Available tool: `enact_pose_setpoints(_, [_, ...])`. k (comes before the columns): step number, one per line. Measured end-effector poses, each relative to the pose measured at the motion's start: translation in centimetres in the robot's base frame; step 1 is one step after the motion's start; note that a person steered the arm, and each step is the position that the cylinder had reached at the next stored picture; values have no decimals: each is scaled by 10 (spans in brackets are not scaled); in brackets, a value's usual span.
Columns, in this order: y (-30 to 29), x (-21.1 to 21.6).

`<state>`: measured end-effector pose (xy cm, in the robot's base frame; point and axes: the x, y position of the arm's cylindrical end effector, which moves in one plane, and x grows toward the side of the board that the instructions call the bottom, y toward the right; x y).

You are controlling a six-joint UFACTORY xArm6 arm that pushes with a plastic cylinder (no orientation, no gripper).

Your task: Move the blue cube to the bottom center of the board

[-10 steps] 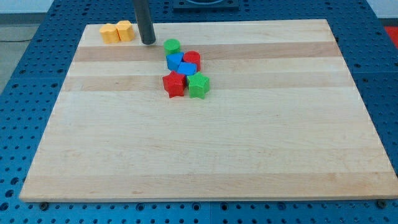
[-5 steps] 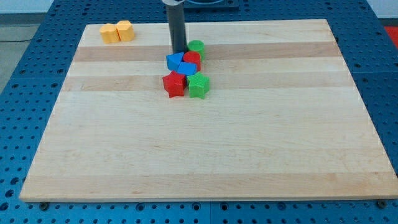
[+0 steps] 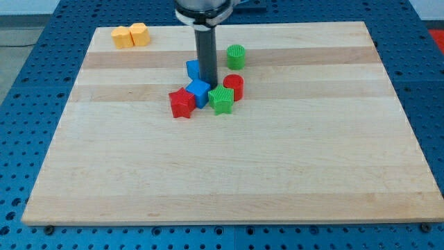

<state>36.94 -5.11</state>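
My tip stands in the middle of the block cluster on the wooden board, touching the top right of a blue cube. A second blue block sits just left of the rod, partly hidden by it. A red star block lies at the blue cube's lower left. A green star block lies at its right. A red cylinder is right of the tip. A green cylinder stands apart at the upper right.
Two yellow-orange blocks sit together at the board's top left corner. The board lies on a blue perforated table.
My tip moved right, then down into the cluster. The green cylinder was pushed to the right. The blue cube and red star shifted down and left, the red cylinder down and right.
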Motion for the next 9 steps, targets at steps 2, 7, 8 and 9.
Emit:
enact_pose_setpoints(2, [-27,14])
enact_pose_setpoints(7, [-13,39])
enact_pose_setpoints(8, [-13,46])
enact_pose_setpoints(9, [3,54])
